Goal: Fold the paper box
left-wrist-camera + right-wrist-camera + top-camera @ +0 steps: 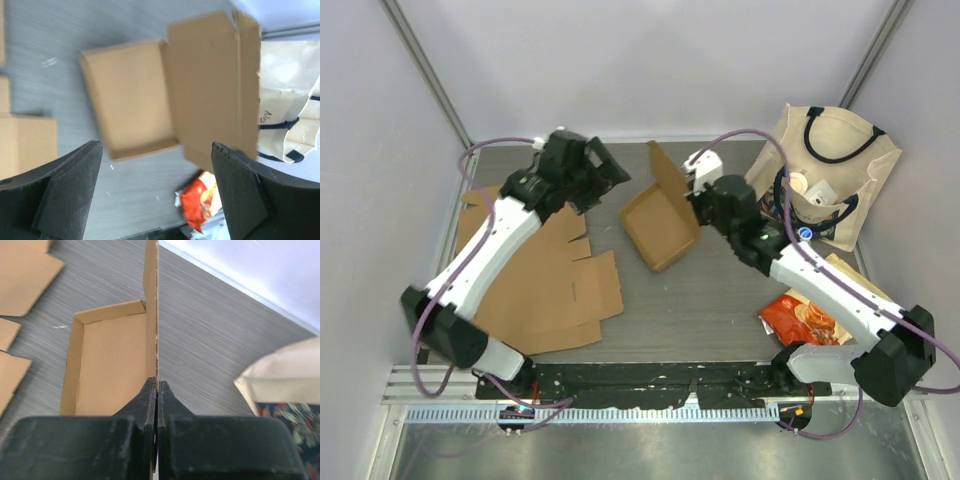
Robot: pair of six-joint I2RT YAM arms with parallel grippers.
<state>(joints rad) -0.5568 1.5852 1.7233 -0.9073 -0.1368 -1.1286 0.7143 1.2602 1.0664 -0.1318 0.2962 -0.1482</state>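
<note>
Your shallow brown cardboard box (658, 228) sat on the grey worktop (720, 300), its upright lid flap (151, 300) pinched in your right claw (156, 386), your left claw (603, 172) hovering wide open, empty, just to its left.

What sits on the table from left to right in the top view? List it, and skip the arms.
Flat cardboard → box → cloth bag

Box (130, 97): open tray on grey desk (60, 30), mid-view.
Lid (215, 85): broad flap joined to box's right edge.
Jaws: dark, spread wide at bottom, nothing between.
Cardboard (25, 145): flat, far left.
Bag (290, 100): far right.
Packet (197, 205): red, under lid.
</note>
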